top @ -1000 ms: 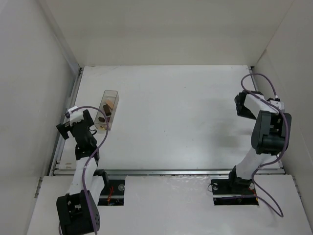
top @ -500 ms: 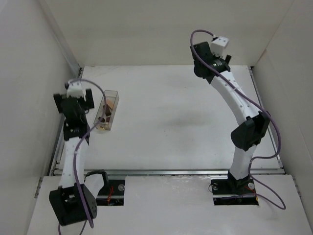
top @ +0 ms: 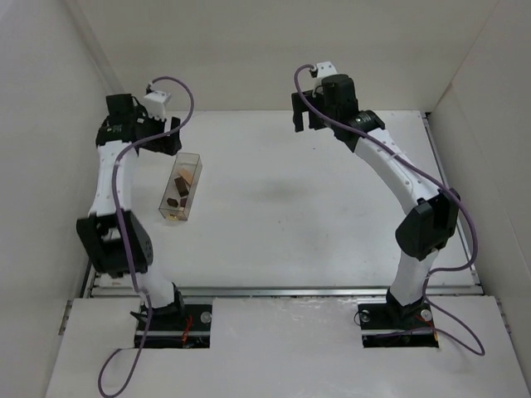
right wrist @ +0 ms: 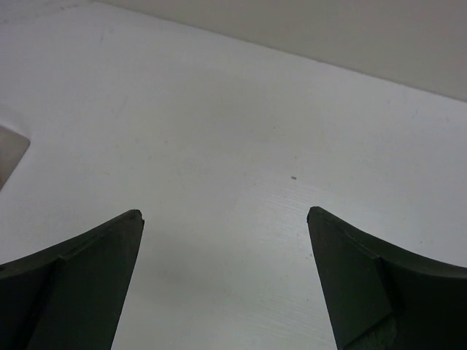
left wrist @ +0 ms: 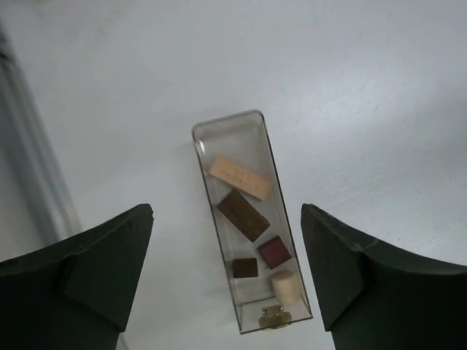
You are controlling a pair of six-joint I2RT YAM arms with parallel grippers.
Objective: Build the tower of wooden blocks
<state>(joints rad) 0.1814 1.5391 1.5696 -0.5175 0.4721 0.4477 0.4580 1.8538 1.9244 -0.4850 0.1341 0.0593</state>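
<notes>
The wooden pieces lie inside a clear plastic box (top: 181, 187) on the left of the table. In the left wrist view the box (left wrist: 206, 138) holds a flat tan slab (left wrist: 238, 176), a dark brown slab (left wrist: 244, 215), a reddish-brown cube (left wrist: 274, 251), a small dark brown cube (left wrist: 245, 267) and a pale beige cylinder (left wrist: 284, 286). My left gripper (top: 153, 139) hangs high above the box, open and empty (left wrist: 226, 211). My right gripper (top: 314, 118) is raised over the back middle of the table, open and empty (right wrist: 225, 211).
The box has a small brass latch (left wrist: 273, 317) at its near end. White walls enclose the table on the left, back and right. A metal rail (top: 282, 291) runs along the table's near edge. A corner of the box (right wrist: 11, 149) shows at the right wrist view's left edge.
Both arms have unfolded and risen. The left gripper moved from beside the box to above its far end. The right gripper swung from the right side to the back middle.
</notes>
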